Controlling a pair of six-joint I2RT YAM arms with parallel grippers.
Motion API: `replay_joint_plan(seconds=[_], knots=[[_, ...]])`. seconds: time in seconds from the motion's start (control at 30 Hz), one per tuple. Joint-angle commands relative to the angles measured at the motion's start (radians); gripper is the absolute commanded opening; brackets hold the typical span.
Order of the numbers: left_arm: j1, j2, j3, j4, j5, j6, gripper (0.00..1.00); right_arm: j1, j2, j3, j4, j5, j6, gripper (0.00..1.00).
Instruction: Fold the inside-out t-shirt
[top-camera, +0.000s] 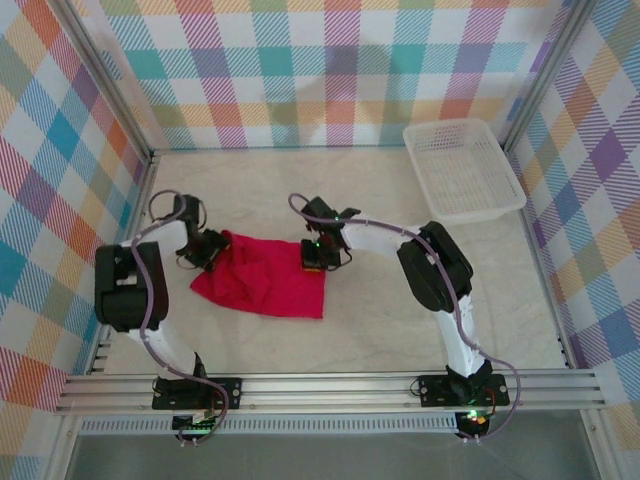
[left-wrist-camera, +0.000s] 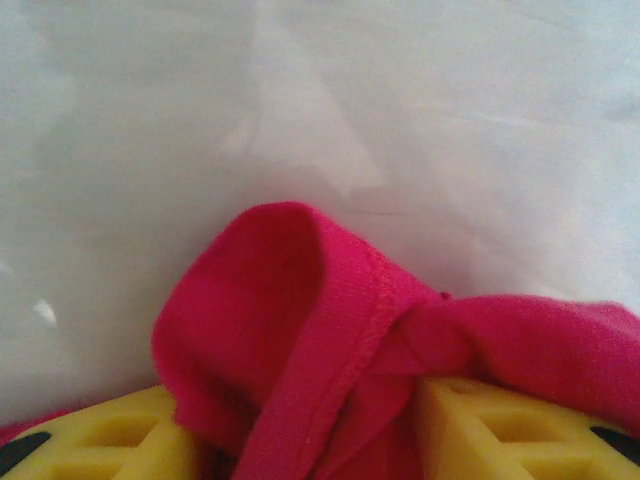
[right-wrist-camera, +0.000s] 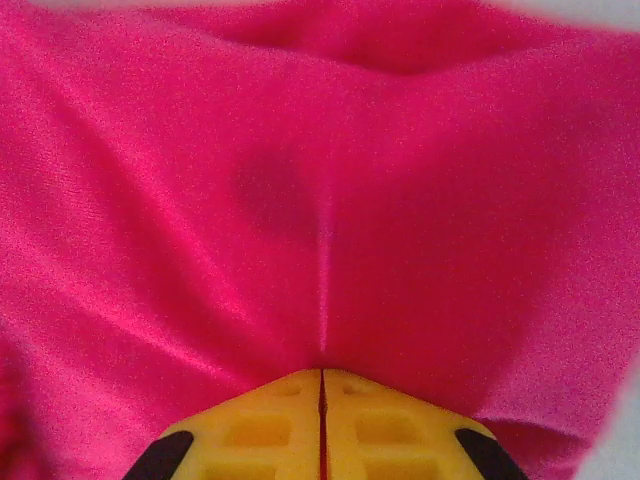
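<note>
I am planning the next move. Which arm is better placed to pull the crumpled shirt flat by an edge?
Left, probably. The left gripper is half open at a stitched hem of the t-shirt, with bare table beyond it. The right gripper pinches smooth cloth, with fabric all around it.

pale table (top-camera: 380, 300), red t-shirt (top-camera: 265, 275) (crumpled), white basket (top-camera: 462, 170)

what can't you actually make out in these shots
Which side of the t-shirt faces out: in the top view the seams are too small, and crumpled folds hide the rest.
Pad contact of the left gripper: in the left wrist view bunched fabric covers the gap, and the bottom edge cuts off the fingers.
How much cloth the right gripper pinches: in the right wrist view the closed fingers hide it.
</note>
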Motion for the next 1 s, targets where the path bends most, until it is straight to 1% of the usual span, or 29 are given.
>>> replay_joint_plan(seconds=[0.0,0.07,0.1,0.17,0.2,0.23,0.27,0.3,0.33,0.4,0.47,0.53,0.6,0.67,0.77,0.87,0.97], knots=[[-0.110,0.152,0.094,0.011,0.010,-0.024,0.51,0.037,-0.112,-0.180,0.088,-0.028,0.089,0.10],[-0.166,0.228,0.199,0.006,0.046,0.002,0.51,0.081,-0.208,-0.279,0.117,0.004,0.134,0.10],[-0.188,0.267,0.266,0.007,0.089,0.029,0.51,0.108,-0.267,-0.319,0.129,0.032,0.152,0.13],[-0.208,0.321,0.401,-0.053,0.152,0.093,0.50,0.132,-0.369,-0.376,0.142,0.071,0.178,0.21],[-0.208,0.322,0.453,-0.095,0.156,0.127,0.50,0.132,-0.418,-0.397,0.144,0.095,0.183,0.29],[-0.208,0.308,0.486,-0.131,0.129,0.155,0.50,0.128,-0.457,-0.410,0.132,0.129,0.179,0.34],[-0.208,0.278,0.507,-0.165,0.085,0.183,0.51,0.119,-0.490,-0.421,0.124,0.171,0.160,0.35],[-0.209,0.241,0.514,-0.190,0.043,0.203,0.52,0.105,-0.515,-0.429,0.121,0.199,0.138,0.35],[-0.208,0.208,0.512,-0.207,0.014,0.212,0.53,0.086,-0.522,-0.436,0.122,0.207,0.127,0.33],[-0.212,0.124,0.473,-0.224,-0.023,0.220,0.52,0.038,-0.511,-0.454,0.155,0.163,0.119,0.25],[-0.224,0.037,0.404,-0.224,-0.048,0.215,0.52,0.014,-0.483,-0.467,0.204,0.107,0.122,0.22],[-0.241,-0.055,0.309,-0.195,-0.029,0.196,0.53,0.012,-0.446,-0.474,0.242,0.067,0.140,0.19],[-0.269,-0.140,0.204,-0.160,0.017,0.168,0.53,0.012,-0.407,-0.487,0.292,0.017,0.171,0.17],[-0.308,-0.210,0.105,-0.115,0.063,0.131,0.53,0.012,-0.377,-0.511,0.336,-0.002,0.204,0.17],[-0.397,-0.281,-0.019,-0.050,0.115,0.068,0.53,0.013,-0.344,-0.535,0.331,0.032,0.242,0.14],[-0.501,-0.319,-0.100,0.005,0.118,0.012,0.53,0.013,-0.328,-0.540,0.304,0.071,0.253,0.14],[-0.573,-0.320,-0.165,0.087,0.121,-0.047,0.54,0.013,-0.328,-0.540,0.293,0.091,0.258,0.14]])
